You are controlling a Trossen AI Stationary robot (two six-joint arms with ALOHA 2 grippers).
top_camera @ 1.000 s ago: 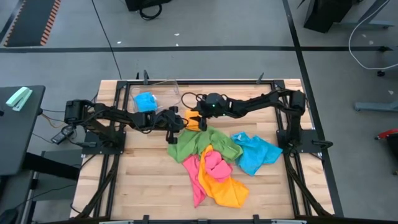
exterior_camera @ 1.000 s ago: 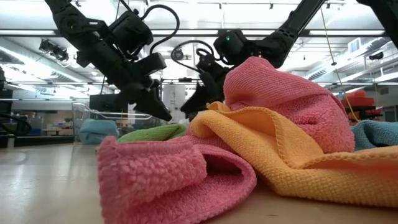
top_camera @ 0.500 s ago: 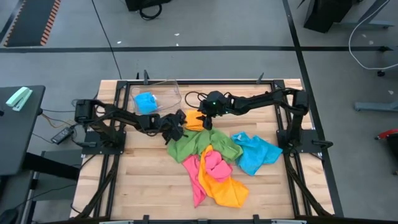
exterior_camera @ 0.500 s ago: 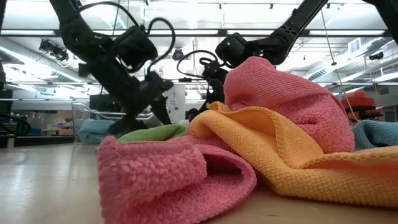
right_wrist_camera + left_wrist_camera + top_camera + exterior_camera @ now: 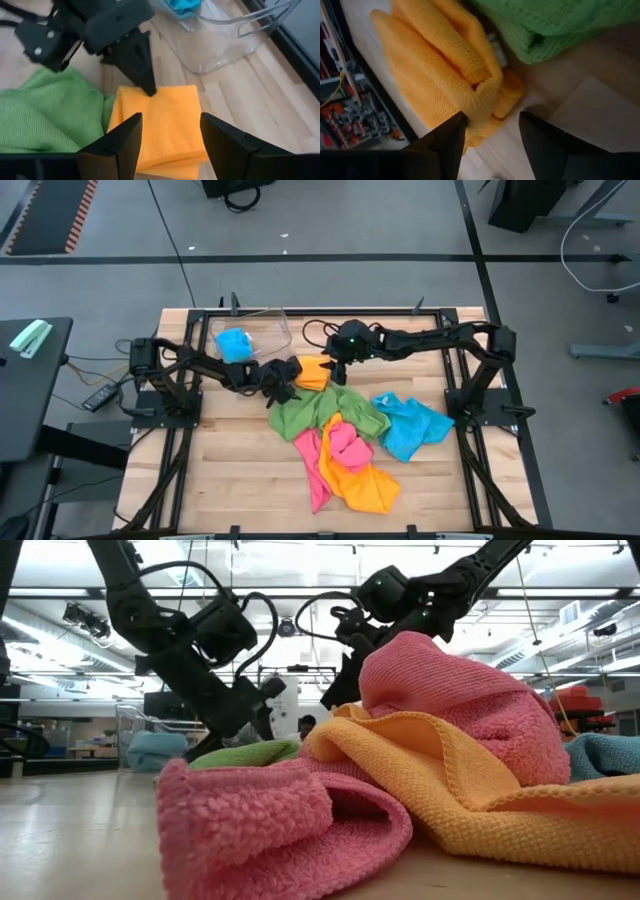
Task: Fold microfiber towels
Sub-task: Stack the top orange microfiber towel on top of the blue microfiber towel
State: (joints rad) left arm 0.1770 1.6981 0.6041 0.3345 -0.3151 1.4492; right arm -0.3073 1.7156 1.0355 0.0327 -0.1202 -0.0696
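A folded orange-yellow towel lies flat on the table near the far edge, between my two grippers. My left gripper is open at the towel's left edge, and the towel's corner lies ahead of its fingers. My right gripper hangs open above the towel's right side, clear of it. In front lies a loose heap: a green towel, a pink one, an orange one and a blue one. My left gripper has one fingertip at the folded towel's left edge, coming down on a slant from the table's left. Whether it touches the cloth, I cannot tell. The towel lies flat on the table.
A clear plastic bin with a folded blue towel in it stands at the far left, just behind my left arm. Black frame rails run along the table's edges. Bare wood shows at the near left.
My left gripper has opened, rolled about its own axis and sunk toward the table beside the folded orange towel. My right gripper has risen and drawn back toward the far right, staying open. The folded towel stays where it lay.
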